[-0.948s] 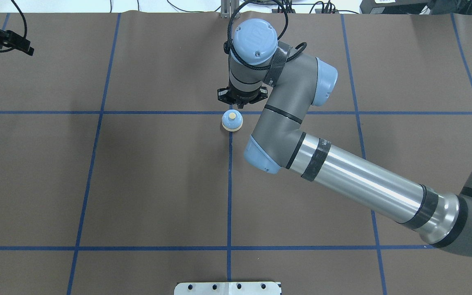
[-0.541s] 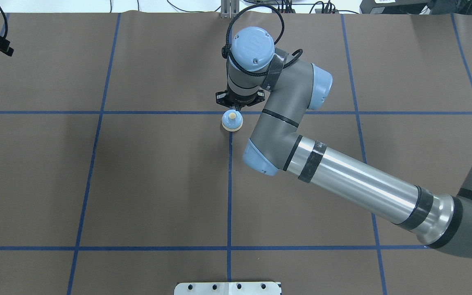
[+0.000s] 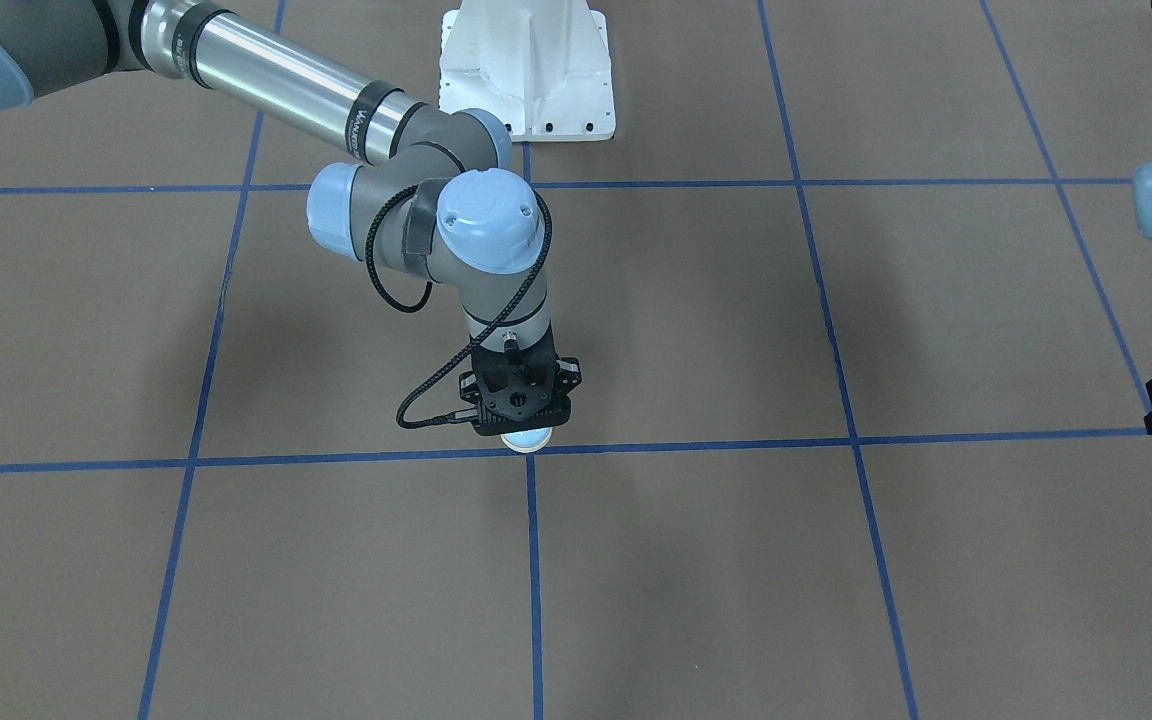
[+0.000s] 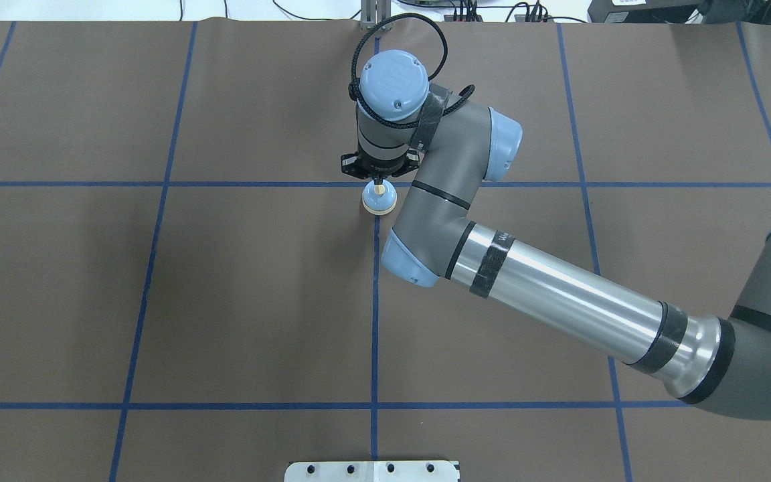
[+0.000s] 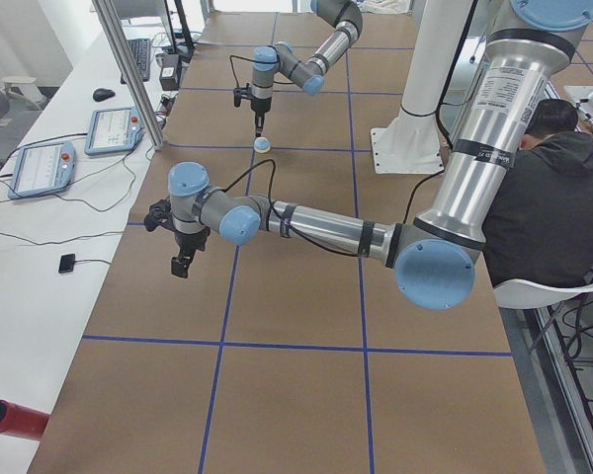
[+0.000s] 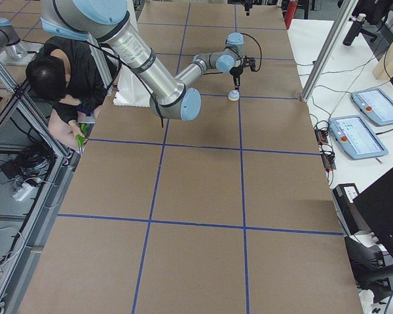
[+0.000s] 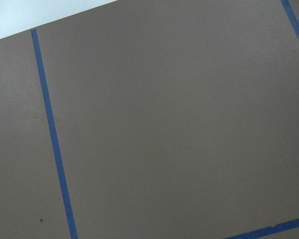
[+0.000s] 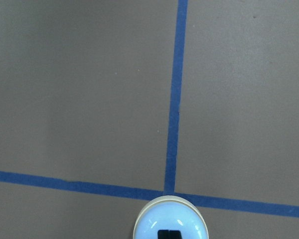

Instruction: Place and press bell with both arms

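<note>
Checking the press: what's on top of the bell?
Over the bell stands the shut right gripper, at its cream button. In the wrist view the tip hides the button; contact is unclear.

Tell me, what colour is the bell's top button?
The button is cream, clearest in the overhead view.

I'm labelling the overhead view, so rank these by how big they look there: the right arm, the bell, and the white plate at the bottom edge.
1. right arm, by far the largest.
2. white plate, though the frame crops it to a strip.
3. bell, the smallest.
</note>
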Available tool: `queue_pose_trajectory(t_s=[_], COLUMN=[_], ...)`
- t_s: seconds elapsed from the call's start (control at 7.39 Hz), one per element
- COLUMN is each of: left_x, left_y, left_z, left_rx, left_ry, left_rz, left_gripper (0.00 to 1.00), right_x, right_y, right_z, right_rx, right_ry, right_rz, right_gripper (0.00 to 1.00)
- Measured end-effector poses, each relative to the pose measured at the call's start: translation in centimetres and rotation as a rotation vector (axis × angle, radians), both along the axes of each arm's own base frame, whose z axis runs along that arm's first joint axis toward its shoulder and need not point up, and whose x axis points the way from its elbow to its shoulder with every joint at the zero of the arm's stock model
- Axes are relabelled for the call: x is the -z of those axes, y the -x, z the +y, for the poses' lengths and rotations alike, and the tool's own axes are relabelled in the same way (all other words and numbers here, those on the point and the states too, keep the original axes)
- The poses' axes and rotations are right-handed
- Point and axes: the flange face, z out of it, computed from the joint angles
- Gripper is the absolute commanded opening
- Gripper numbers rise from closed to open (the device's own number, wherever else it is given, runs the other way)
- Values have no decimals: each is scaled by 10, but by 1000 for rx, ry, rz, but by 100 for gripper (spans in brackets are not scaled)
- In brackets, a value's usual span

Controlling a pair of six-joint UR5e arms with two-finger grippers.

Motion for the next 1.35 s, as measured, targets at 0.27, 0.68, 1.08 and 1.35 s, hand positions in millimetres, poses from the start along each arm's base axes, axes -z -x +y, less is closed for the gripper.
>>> queue_pose_trajectory(t_s=[0.27, 0.68, 1.08, 1.35], left_x=[-2, -4, -6, -6], left_y=[1, 1, 0, 2], left_z=[1, 3, 3, 3], left_rx=[0, 0, -1, 1], left_ry=[2, 6, 8, 8], left_rz=[-1, -2, -2, -3], left_gripper=[99, 99, 99, 99], right_x=[-7, -14, -15, 2], right_y=[4, 7, 7, -8], right_z=[-1, -2, -2, -9], right_rx=[2, 4, 4, -11], right_ry=[8, 15, 16, 3], right_rz=[11, 23, 24, -5], right_gripper=[0, 0, 0, 7])
